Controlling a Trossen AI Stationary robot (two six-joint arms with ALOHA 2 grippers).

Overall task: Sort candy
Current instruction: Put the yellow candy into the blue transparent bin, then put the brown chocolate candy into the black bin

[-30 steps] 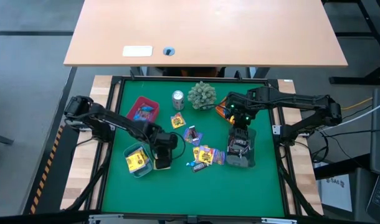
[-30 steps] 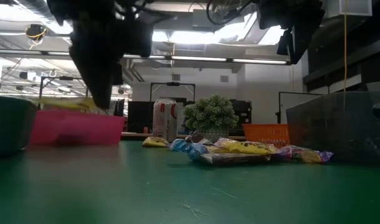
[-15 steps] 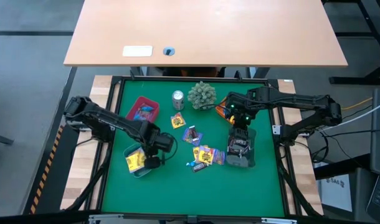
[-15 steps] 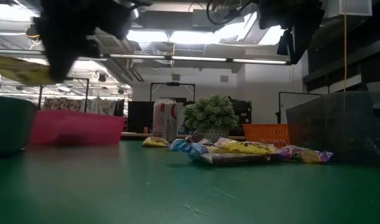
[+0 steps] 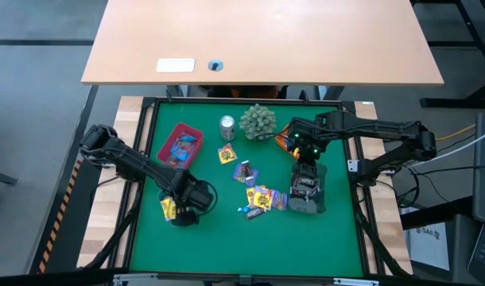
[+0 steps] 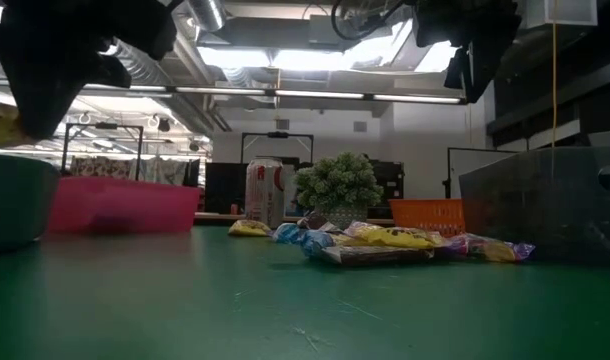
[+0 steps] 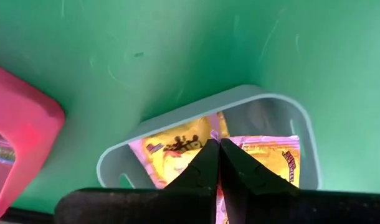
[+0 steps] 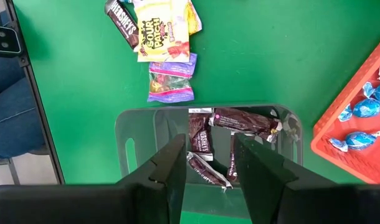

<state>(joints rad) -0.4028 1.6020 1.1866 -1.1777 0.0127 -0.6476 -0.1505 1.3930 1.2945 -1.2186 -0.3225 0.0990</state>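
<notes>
A green felt table (image 5: 226,238) seen from above, with two dark robot arms reaching in from either side.

On the left, the left gripper (image 5: 181,208) hangs over a small grey plastic bin (image 7: 109,163) near the table's left front. Its fingers (image 7: 205,165) are pressed together on the edge of a yellow candy packet with purple trim (image 7: 261,158) — a second yellow packet (image 7: 174,149) lies in the bin beneath. Just beyond that bin, farther back, sits a pink rectangular tray (image 5: 181,144) holding colourful wrapped sweets.

In the middle, a loose pile of candy (image 5: 258,199) lies scattered on the felt: yellow packets, purple-wrapped pieces, a dark brown mini bar (image 8: 121,23) and small blue-wrapped sweets. Behind the pile stand a silver drinks can (image 5: 227,127) and a green spiky plant ball (image 5: 258,121).

On the right, the right gripper (image 5: 300,164) hovers over another grey bin (image 8: 129,137) filled with dark brown chocolate bars (image 8: 243,121). Its fingers (image 8: 174,165) stand partly apart, holding nothing. Beside that bin, an orange tray (image 8: 339,134) holds blue-wrapped sweets (image 8: 367,107).
</notes>
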